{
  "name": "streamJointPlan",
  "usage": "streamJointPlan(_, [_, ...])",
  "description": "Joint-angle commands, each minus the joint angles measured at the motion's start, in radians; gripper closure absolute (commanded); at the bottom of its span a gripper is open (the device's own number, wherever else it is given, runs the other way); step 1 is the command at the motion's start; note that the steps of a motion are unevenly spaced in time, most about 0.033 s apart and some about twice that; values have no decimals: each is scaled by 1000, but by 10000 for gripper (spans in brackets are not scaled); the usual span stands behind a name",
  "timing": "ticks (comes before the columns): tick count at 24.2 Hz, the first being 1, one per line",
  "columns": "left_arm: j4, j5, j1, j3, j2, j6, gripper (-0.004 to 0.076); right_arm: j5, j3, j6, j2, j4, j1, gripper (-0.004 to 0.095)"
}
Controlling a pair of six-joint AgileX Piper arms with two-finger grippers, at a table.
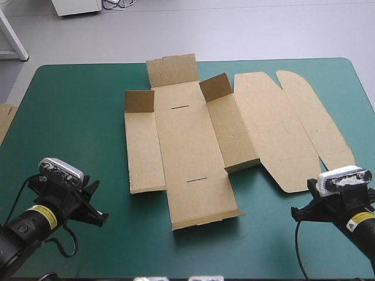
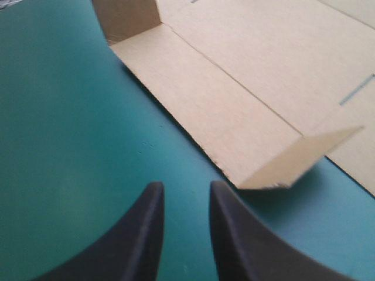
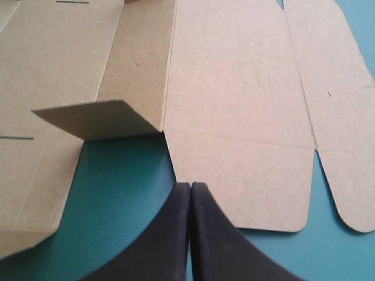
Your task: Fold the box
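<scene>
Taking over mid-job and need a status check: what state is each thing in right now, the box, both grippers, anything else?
box: unfolded sheet lying on the teal-green cover, walls not raised, only small end flaps standing up.
left gripper: open, empty, over bare cover beside the box's near-left corner.
right gripper: shut, empty, at the box's near-right edge.
more board: lying at the table's left edge, only partly in view.
</scene>
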Motion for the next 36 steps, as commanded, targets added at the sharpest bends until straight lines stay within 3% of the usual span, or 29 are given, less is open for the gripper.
streamJointPlan(1, [175,-4,-5,-91,47,-172,398,-88,-100,35,73,-38,-8,921])
streamJointPlan(3, [310,69,-5,-143,86,-304,385,-84,-167,40,124,-84,-8,908])
streamJointPlan(6, [333,72,-5,-194,125,-360,386,-63,-236,61,175,-133,-8,836])
streamJointPlan(11, [331,-8,3,-304,291,-344,388,-60,-321,69,248,-138,-8,633])
streamJointPlan(14, [303,-66,70,-364,433,-317,388,-62,-326,69,260,-133,-8,625])
streamJointPlan(16, [146,-111,200,-407,548,-208,388,-60,-326,69,264,-125,-8,625])
streamJointPlan(20, [-408,-145,517,-476,685,210,388,-58,-326,69,266,-117,-8,625])
streamJointPlan(22, [-727,-93,669,-486,723,463,388,-58,-326,69,266,-117,-8,625])
streamJointPlan(24, [-932,26,780,-486,750,619,388,-58,-326,69,266,-115,-8,625])
streamJointPlan(25, [-976,108,829,-486,762,666,388,-54,-326,69,266,-115,-8,625])
streamJointPlan(31, [-1183,349,963,-467,806,828,356,-36,-326,60,266,-96,-8,623])
streamJointPlan(36, [-1347,409,1003,-380,881,934,348,-20,-326,35,268,-64,-8,525])
